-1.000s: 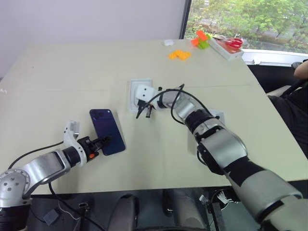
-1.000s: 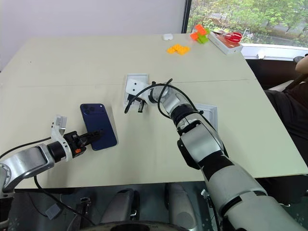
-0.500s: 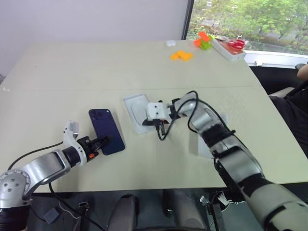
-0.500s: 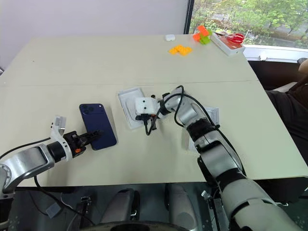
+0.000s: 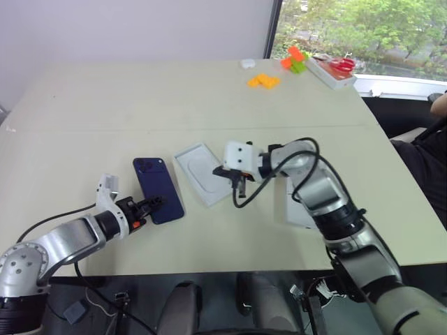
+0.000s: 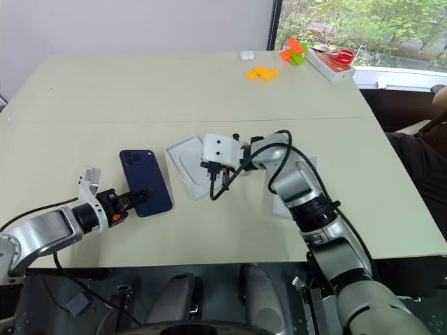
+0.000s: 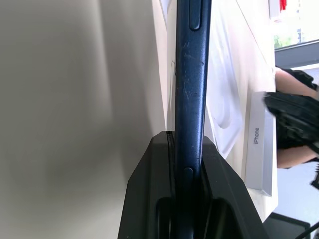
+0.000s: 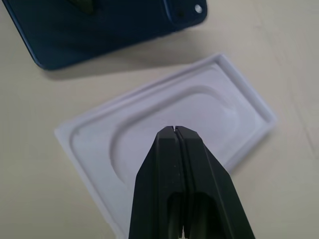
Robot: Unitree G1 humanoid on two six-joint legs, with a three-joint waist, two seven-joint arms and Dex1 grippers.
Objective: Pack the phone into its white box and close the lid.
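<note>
Left tool (image 5: pixel 155 203): clamped on the left long side of the phone (image 5: pixel 159 188), fingers (image 7: pixel 219 189) on either side of its thin edge.
Phone: held tilted, back up, off the bench (image 5: pixel 105 118), camera cluster at the far corner.
Right tool (image 5: pixel 237 183): fingers (image 8: pixel 179 164) pressed together, empty, over the near-right part of the white panel (image 5: pixel 202 173).
White panel: thin, with an oval recess, flat on the bench just right of the phone, turned at an angle.
White box (image 5: pixel 304 206): on the bench by the right arm, partly hidden behind it; side printed with lettering in the left wrist view.
Far corner: orange and green blocks (image 5: pixel 265 79), a white tray with red scissors (image 5: pixel 335 68).
</note>
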